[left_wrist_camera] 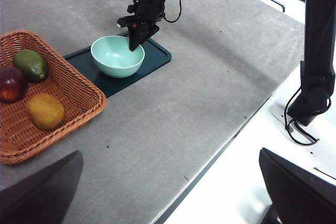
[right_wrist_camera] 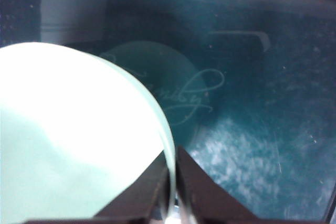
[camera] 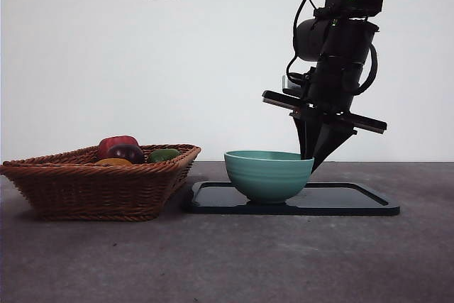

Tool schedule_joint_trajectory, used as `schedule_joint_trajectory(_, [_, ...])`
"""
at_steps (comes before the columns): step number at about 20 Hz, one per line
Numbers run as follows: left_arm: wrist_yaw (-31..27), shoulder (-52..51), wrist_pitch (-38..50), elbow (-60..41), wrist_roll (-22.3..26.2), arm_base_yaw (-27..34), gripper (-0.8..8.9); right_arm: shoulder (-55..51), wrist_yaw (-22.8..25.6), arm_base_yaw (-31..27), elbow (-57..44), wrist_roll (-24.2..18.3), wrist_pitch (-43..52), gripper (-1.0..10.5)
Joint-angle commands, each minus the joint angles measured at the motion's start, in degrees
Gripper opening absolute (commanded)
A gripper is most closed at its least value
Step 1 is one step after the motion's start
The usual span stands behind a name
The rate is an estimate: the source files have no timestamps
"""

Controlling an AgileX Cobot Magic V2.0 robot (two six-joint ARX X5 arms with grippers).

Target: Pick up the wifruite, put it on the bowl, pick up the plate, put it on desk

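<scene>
Right pincer (right_wrist_camera: 172, 182) nipped narrow astride bowl (camera: 269, 173) rim, one jaw inside; fruit (left_wrist_camera: 45, 110) lies in basket (left_wrist_camera: 68, 85), nearer the wide-open left pincer.

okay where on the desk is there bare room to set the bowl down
The desk is bare on the side of the tray away from the basket, and across the wide stretch toward the left gripper. It is crowded where basket meets tray; the right gripper pinches the bowl rim.
</scene>
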Motion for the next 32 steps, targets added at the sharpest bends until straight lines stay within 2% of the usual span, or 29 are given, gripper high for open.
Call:
schedule_joint_trajectory(1, [0.1, 0.0, 0.6, 0.6, 0.1, -0.4, 5.63, -1.8, 0.2, 0.2, 1.9, 0.8, -1.5, 0.0])
schedule_joint_trajectory(4, [0.1, 0.0, 0.6, 0.6, 0.1, -0.4, 5.63, -7.7, 3.0, 1.2, 1.9, -1.5, -7.6, 0.1])
schedule_joint_trajectory(8, [0.1, 0.0, 0.6, 0.6, 0.1, -0.4, 5.63, -15.5, 3.0, 4.9, 1.8, -6.0, -15.6, 0.1])
schedule_joint_trajectory(13, [0.1, 0.0, 0.6, 0.6, 0.1, -0.4, 5.63, -18.2, 4.7, 11.1, 1.6, -6.6, -19.5, 0.1])
schedule_joint_trajectory(19, [0.1, 0.0, 0.6, 0.6, 0.1, -0.4, 5.63, -18.2, 4.7, 16.0, -5.7, -6.6, -17.4, 0.1])
schedule_joint_trajectory(24, [0.1, 0.0, 0.6, 0.6, 0.1, -0.4, 5.63, -18.2, 4.4, 18.8, -17.9, -6.6, -8.5, 0.1])
schedule_joint_trajectory(32, [0.1, 0.0, 0.6, 0.6, 0.1, -0.5, 5.63, -18.2, 4.7, 19.2, -25.2, -7.0, -4.5, 0.1])
